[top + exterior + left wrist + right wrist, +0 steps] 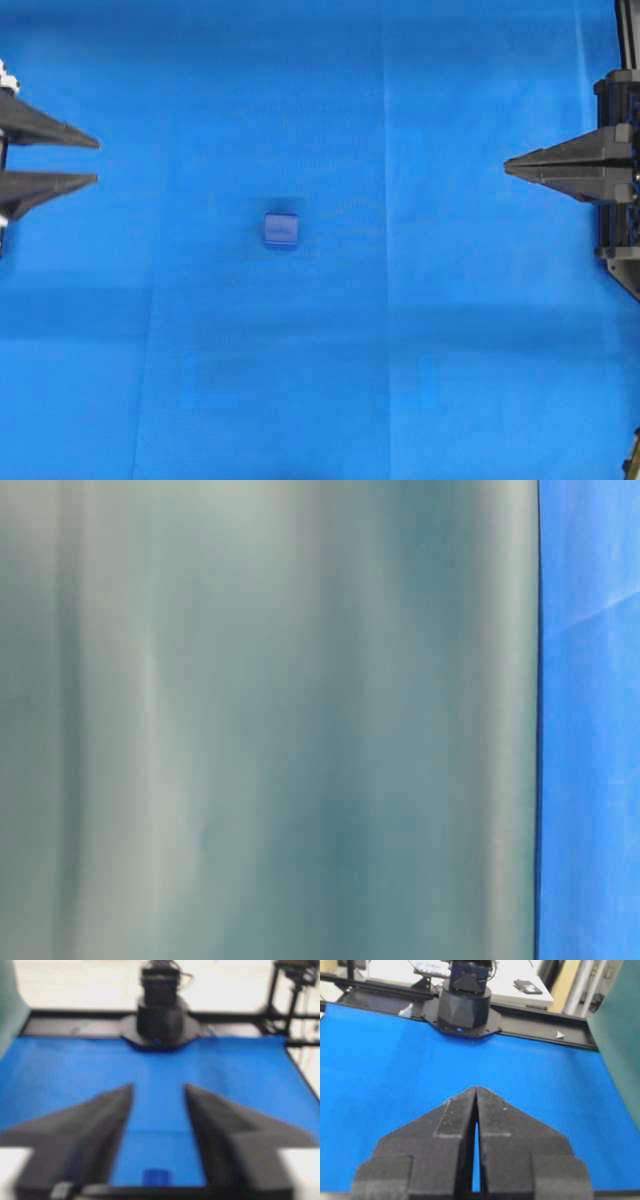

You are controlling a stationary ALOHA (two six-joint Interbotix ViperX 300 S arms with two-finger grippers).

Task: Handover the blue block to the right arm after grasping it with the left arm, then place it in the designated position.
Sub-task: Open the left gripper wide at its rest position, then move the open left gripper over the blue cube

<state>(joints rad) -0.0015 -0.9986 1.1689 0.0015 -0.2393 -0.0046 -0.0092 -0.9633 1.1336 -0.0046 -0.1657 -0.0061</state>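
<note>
The blue block (281,230), a small dark navy cube, sits on the bright blue cloth (400,350) a little left of the middle. At the left edge my left gripper (98,161) is open, its two pointed black fingers apart with nothing between them, well short of the block. Through the left wrist camera the blue block (157,1177) shows low between the spread fingers (105,1125) of the left gripper (159,1088). The right arm's gripper (506,165) is at the right edge, shut and empty. In the right wrist view the right gripper (476,1088) has its tips together over bare cloth.
A grey-green backdrop (260,720) fills most of the table-level view, with only a strip of cloth (590,730) at its right. The opposite arm's black base (160,1025) stands at the cloth's far edge in the left wrist view, and likewise a base (462,1007) in the right wrist view.
</note>
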